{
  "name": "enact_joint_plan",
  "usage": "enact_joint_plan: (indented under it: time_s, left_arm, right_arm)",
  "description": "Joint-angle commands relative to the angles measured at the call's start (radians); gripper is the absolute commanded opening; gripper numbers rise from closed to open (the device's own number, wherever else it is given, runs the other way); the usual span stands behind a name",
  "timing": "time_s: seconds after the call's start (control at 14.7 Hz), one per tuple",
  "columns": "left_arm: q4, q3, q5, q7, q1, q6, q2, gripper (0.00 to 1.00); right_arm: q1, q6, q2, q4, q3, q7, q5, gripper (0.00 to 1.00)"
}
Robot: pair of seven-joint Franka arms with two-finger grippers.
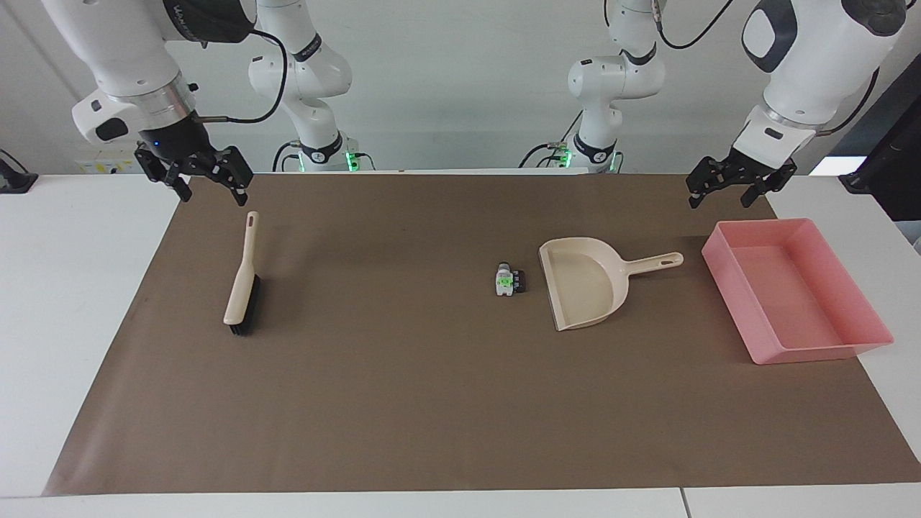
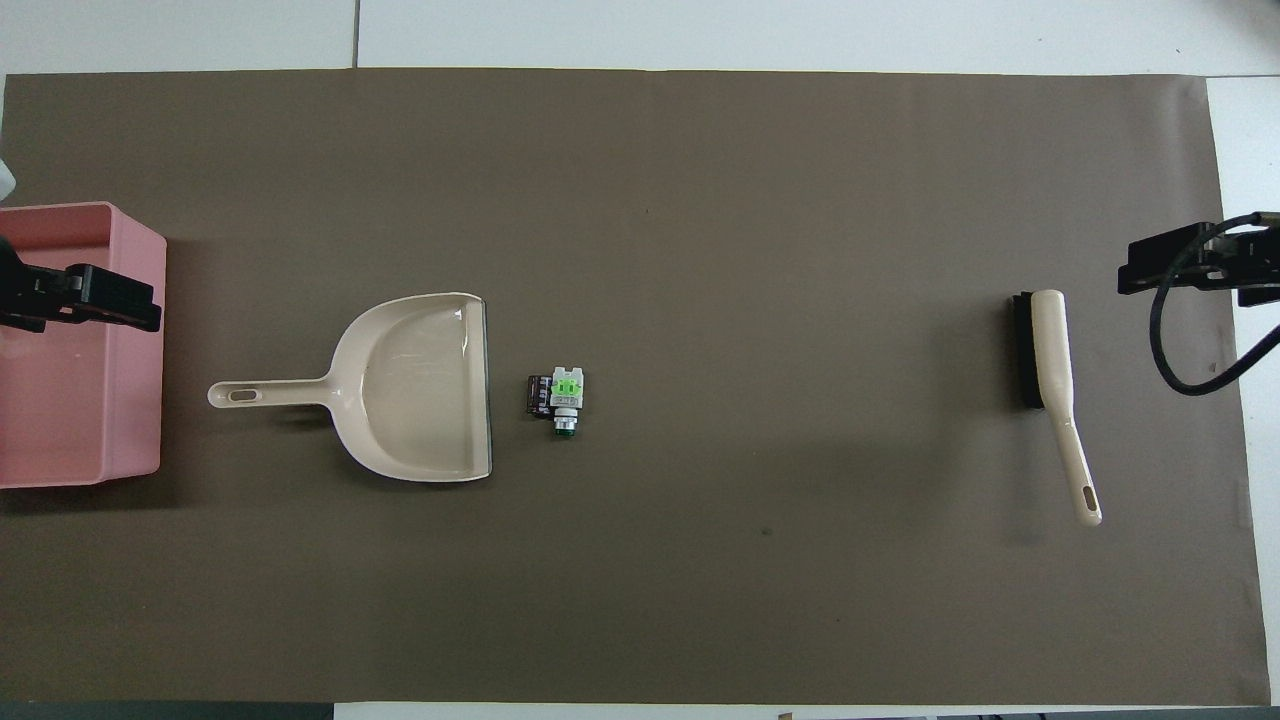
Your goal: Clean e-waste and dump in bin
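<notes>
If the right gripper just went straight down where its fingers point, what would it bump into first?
Probably the brown mat, just by the tip of the brush handle. The right gripper hangs open above that spot, though depth is hard to judge.

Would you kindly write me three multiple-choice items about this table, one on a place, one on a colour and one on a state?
1. Where does the small electronic part lie?
A. in the tray
B. on the mat beside the dustpan's open edge
C. under the brush

2. What colour is the tray?
A. pink
B. blue
C. beige

3. What is the right hand doing?
A. gripping the brush
B. hanging open above the brush handle's tip
C. pressing the dustpan

Answers: 1 B, it sits just off the pan's lip. 2 A, its walls are pink. 3 B, its fingers are spread with nothing between them.
</notes>
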Motion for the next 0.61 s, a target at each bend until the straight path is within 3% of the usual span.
enact_joint_plan:
  time_s: [0.0, 0.55]
  left_arm:
    - [0.012, 0.002, 0.0, -0.013, -0.004, -0.016, 0.005, 1.0]
    - [0.011, 0.005, 0.003, -0.007, -0.001, -0.044, 0.003, 1.0]
  right_arm:
    - [0.001, 0.019, -0.014, -0.022, 0.003, -0.015, -0.016, 1.0]
    - [-0.001, 0.016, -0.022, -0.032, 0.003, -0.01, -0.014, 1.0]
